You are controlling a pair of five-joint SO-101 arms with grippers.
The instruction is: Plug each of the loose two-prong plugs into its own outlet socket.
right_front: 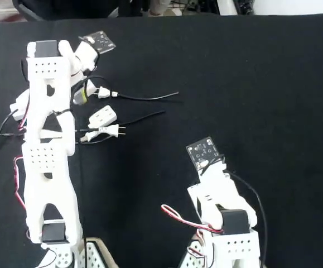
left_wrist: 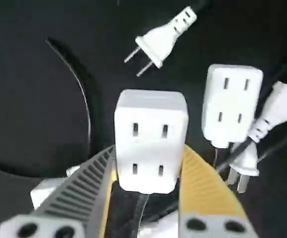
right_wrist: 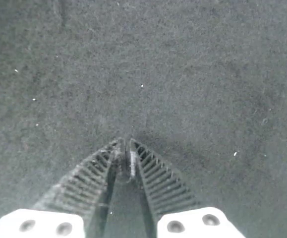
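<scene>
- Pinching one outlet socket [left_wrist: 150, 124] by its sides was the left gripper [left_wrist: 148, 151].
- A loose plug [right_front: 104, 93] lay at the spare outlet's [right_front: 102, 116] twelve o'clock.
- Right gripper [right_wrist: 124, 158] was pressed together.

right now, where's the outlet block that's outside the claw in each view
high view: loose outlet block left of centre, beside the left claw.
left wrist view: beside the held block in that claw.
right wrist view: right claw over black cloth.
shared landmark: the left claw.
</scene>
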